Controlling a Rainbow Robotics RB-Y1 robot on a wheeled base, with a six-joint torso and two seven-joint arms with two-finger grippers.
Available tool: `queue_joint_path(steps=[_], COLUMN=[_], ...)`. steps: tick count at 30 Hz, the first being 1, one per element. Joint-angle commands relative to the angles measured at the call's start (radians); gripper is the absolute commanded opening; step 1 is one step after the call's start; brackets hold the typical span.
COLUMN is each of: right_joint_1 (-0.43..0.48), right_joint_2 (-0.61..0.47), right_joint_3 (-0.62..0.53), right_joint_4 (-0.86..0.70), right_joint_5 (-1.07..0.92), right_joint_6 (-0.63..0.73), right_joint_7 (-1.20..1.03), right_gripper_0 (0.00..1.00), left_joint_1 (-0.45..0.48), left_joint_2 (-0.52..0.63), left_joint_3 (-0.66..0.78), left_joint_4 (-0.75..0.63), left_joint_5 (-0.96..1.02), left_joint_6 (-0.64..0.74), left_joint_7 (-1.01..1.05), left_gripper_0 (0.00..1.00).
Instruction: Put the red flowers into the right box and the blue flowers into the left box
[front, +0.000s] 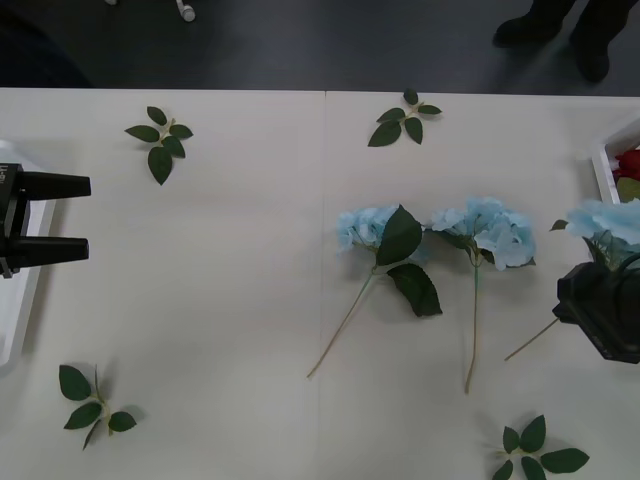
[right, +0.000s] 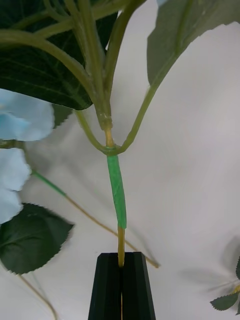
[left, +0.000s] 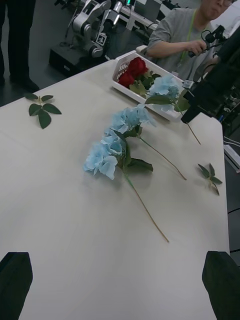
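My right gripper (front: 598, 312) (right: 121, 256) is shut on the thin stem of a blue flower (front: 610, 220) (left: 165, 87), whose pale head sits just in front of the right box (front: 604, 165) (left: 121, 61). Red flowers (front: 630, 160) (left: 134, 69) lie in that box. Two more blue flowers (front: 368, 228) (front: 492, 230) lie side by side mid-table with their stems pointing toward me. At the left edge my left gripper (front: 45, 215) (left: 120, 270) hangs open over the left box (front: 18, 310), holding nothing.
Loose green leaf sprigs lie at the far left (front: 160, 142), far centre (front: 405, 118), near left (front: 92, 405) and near right (front: 535, 452). The table's far edge runs along the top of the front view, with dark floor beyond it.
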Motion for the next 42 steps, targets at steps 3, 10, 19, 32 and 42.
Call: queue_joint_path(steps=[3, 10, 19, 32, 42], right_joint_1=[-0.017, -0.013, 0.003, 0.132, 0.185], right_joint_2=[-0.109, -0.210, -0.313, -0.327, -0.307], right_joint_3=[-0.080, -0.260, -0.467, -0.510, -0.332], right_joint_4=[-0.085, -0.093, -0.001, 0.038, 0.035], right_joint_5=[-0.141, -0.368, -0.618, -0.815, -1.083], right_joint_6=[0.017, 0.102, 0.085, -0.213, -0.592], right_joint_7=[0.223, 0.593, 0.914, 1.484, 1.995], right_gripper_0=[0.00, 0.00, 0.00, 0.00, 0.00], left_joint_1=[-0.021, -0.023, -0.023, -0.023, -0.023], left_joint_2=[0.015, -0.008, -0.069, -0.167, -0.221], left_joint_3=[0.016, 0.011, 0.011, 0.001, -0.013], left_joint_4=[-0.014, -0.029, -0.029, -0.050, -0.050], left_joint_5=[0.039, 0.046, 0.077, 0.086, 0.071], left_joint_6=[0.016, 0.019, 0.031, 0.034, 0.036], left_joint_7=[-0.040, -0.038, -0.038, -0.044, -0.064], left_gripper_0=[1.00, 1.00, 1.00, 1.00, 1.00])
